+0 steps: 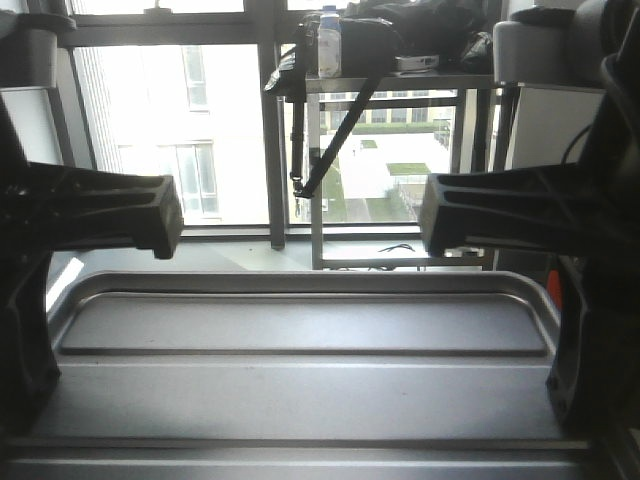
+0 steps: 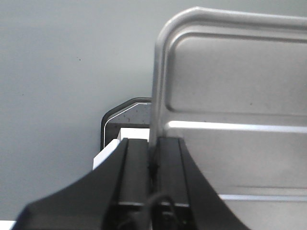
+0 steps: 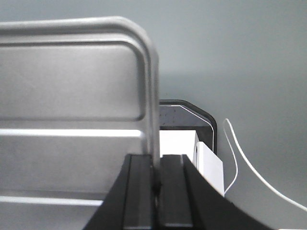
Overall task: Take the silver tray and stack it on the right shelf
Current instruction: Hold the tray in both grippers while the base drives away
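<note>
The silver tray (image 1: pixel 300 390) fills the lower half of the front view, held level between both arms, its two long ribs running across the floor. My left gripper (image 2: pixel 153 153) is shut on the rim of the tray (image 2: pixel 230 96) at its left side. My right gripper (image 3: pixel 156 165) is shut on the rim of the tray (image 3: pixel 72 96) at its right side. The black left arm (image 1: pixel 100 210) and right arm (image 1: pixel 500 210) reach in above the tray's ends. The right shelf is out of view.
Ahead stand a large window and a metal-framed table (image 1: pixel 400 80) carrying a black bag and a bottle (image 1: pixel 329 42). Below the tray, over grey floor, lie a white box (image 3: pixel 208 165), a dark-rimmed plate (image 2: pixel 125 117) and a thin white cable (image 3: pixel 240 163).
</note>
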Available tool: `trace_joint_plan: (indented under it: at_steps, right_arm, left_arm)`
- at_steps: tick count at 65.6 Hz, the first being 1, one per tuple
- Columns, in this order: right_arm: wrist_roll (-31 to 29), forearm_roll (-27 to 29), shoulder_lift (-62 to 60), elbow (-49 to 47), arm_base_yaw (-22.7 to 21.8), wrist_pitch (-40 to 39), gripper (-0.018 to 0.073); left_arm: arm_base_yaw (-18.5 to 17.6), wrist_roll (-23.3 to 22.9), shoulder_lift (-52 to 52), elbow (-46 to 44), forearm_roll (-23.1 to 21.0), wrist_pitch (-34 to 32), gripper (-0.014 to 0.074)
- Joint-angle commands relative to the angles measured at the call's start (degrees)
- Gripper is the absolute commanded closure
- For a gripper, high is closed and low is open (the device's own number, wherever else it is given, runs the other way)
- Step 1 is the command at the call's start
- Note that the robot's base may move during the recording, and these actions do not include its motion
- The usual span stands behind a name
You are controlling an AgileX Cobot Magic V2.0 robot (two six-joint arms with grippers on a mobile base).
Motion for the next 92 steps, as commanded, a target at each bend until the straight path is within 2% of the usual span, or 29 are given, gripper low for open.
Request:
trace_joint_plan:
  at_steps: [1,92]
  right_arm:
    - [0.01,-1.69,-1.59,-1.22,0.17,-0.24,0.0502]
    - [0.01,-1.69,-1.59,-1.22,0.17,-0.24,0.0502]
  left_arm:
    - [-0.38,-0.61,-1.47,-1.26,1.10,0.62,0.0697]
    - [-0.38,-0.61,-1.47,-1.26,1.10,0.62,0.0697]
